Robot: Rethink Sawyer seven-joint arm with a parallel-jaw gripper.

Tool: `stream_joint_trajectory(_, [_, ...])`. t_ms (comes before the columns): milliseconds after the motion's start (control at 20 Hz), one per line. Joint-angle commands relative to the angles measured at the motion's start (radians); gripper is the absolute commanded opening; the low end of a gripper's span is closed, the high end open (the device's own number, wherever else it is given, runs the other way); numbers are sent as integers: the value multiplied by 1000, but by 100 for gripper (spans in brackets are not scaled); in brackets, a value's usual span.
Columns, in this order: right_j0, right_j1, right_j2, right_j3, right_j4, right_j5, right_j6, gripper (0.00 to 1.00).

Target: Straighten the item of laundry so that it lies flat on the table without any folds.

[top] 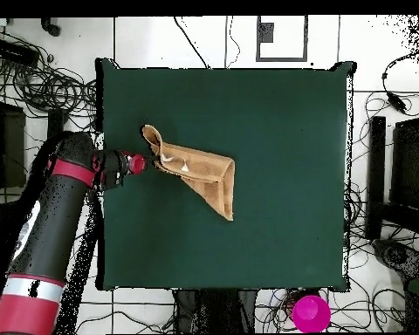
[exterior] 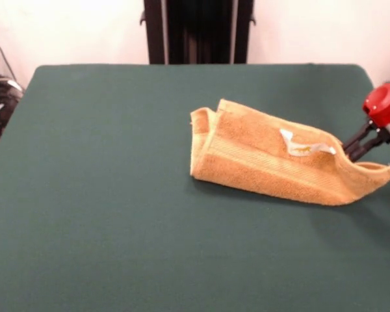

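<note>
The orange-tan towel point(exterior: 260, 156) lies folded over on itself on the right half of the dark green table point(exterior: 117, 195), with a paler woven band along its length and a white tag point(exterior: 302, 148) on top. Its right end is drawn out to a raised point. My gripper point(exterior: 351, 151) sits at that point near the table's right edge, its dark fingers closed on the towel's edge. In the overhead view the towel point(top: 204, 174) stretches from the gripper point(top: 152, 164) at the table's left side toward the middle, with one corner standing up by the gripper.
A dark upright frame stands behind the table's far edge. Cables and dark gear point(exterior: 0, 97) lie off the left side. In the overhead view my arm point(top: 47, 227) reaches in from the lower left, and a magenta round object point(top: 311, 313) sits off the table.
</note>
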Motion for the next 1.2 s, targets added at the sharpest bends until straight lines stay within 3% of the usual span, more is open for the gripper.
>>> stream_joint_trajectory(50, [34,-18,142,-25,105,129,216,0])
stream_joint_trajectory(350, [55,-11,125,-30,121,164,225,0])
stream_joint_trajectory(1200, [58,72,42,-169,133,367,299,0])
